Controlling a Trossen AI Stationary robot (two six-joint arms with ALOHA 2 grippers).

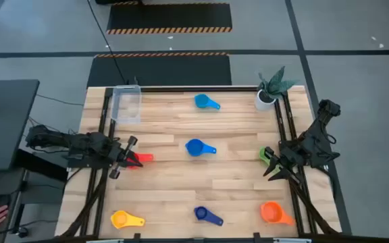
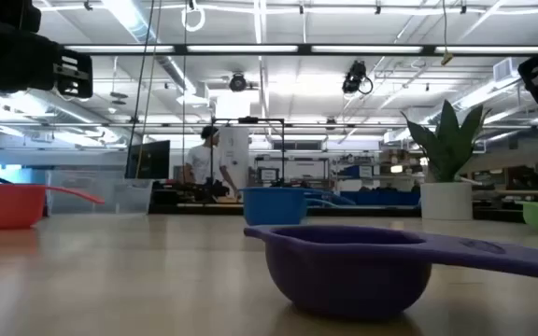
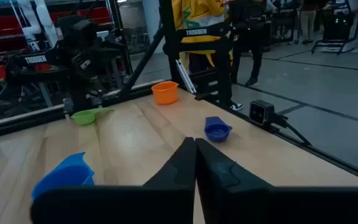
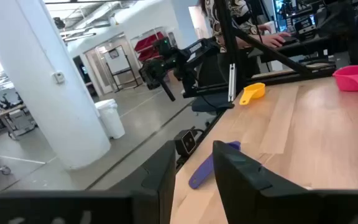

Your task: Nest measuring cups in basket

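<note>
The clear, low-walled plastic basket (image 1: 127, 104) stands empty at the table's far-left corner. The red round plastic measuring cup (image 1: 139, 158) is partly hidden beneath the left gripper (image 1: 128, 159), whose fingers are pressed together, well short of the basket. The right gripper (image 1: 271, 164) is spread, covering part of the green plastic cup (image 1: 264, 154). Bare wood separates basket and red cup.

Bright, even light falls from ceiling strips overhead, so shadows on my surface (image 1: 181, 169) are faint and soft. In the low view the nearest purple cup (image 2: 348, 266) looks blurred, perhaps too close to focus. My own fingers (image 3: 185, 168) show as dark, soft shapes.
</note>
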